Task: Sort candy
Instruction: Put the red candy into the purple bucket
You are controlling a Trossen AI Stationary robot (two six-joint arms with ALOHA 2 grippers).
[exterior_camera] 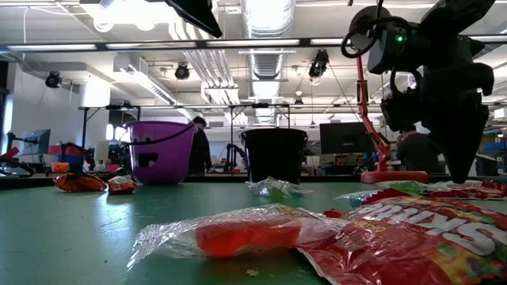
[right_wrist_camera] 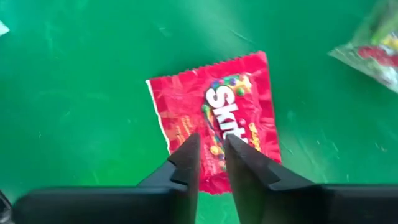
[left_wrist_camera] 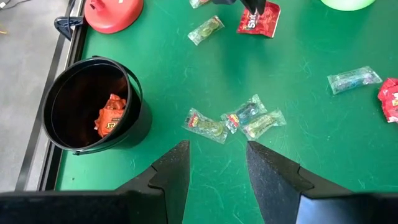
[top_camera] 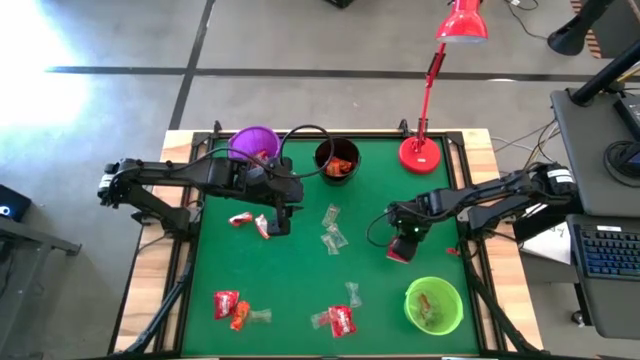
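One flat red crinkly plastic candy packet (right_wrist_camera: 214,118) lies on the green table (right_wrist_camera: 74,74) directly under the right pincer (right_wrist_camera: 211,152), whose fingers stand slightly parted and hold nothing. It looks light, limp and slippery, so pinching a raised edge seems best; the left pincer (left_wrist_camera: 217,165) hangs released near the black cup (left_wrist_camera: 93,106).

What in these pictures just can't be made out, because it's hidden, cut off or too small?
- Right hand: in its wrist view the red Skittles packet lies under the fingers; whether they touch it is unclear.
- Purple cup: high view, the left arm covers part of its inside.
- Green cup: contents too small to identify from above.
- Low view: the near clear wrapper is blurred and its sweet unreadable.
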